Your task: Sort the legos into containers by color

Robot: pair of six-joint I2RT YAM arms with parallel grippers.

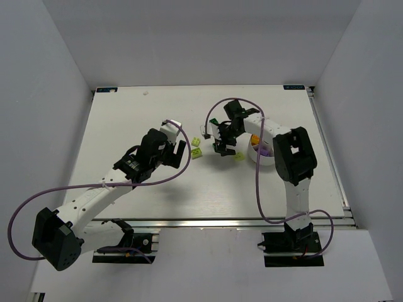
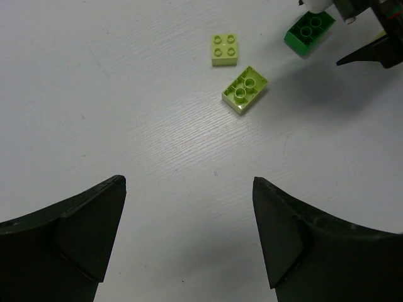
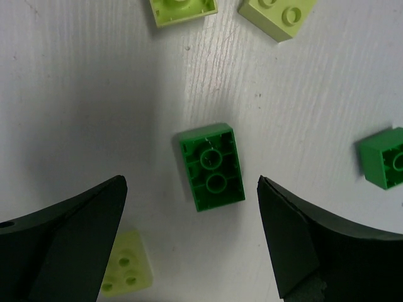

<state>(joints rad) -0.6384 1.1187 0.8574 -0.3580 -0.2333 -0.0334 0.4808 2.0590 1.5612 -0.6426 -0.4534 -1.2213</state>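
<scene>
My right gripper (image 3: 191, 180) hangs open just over the table, with a dark green lego (image 3: 211, 166) lying studs-down between its fingers, touching neither. A second green lego (image 3: 384, 157) lies at the right edge, two lime legos (image 3: 182, 9) (image 3: 277, 16) lie ahead and one lime lego (image 3: 129, 270) sits by the left finger. My left gripper (image 2: 189, 180) is open and empty over bare table, short of two lime legos (image 2: 225, 50) (image 2: 245, 90) and a green lego (image 2: 309, 31). The white bowl (image 1: 258, 160) with the containers sits behind the right wrist, orange and purple pieces showing inside.
The two grippers (image 1: 179, 151) (image 1: 221, 143) stand close together mid-table, with the lime bricks (image 1: 197, 153) between them. A purple cable loops over each arm. White walls enclose the table on three sides.
</scene>
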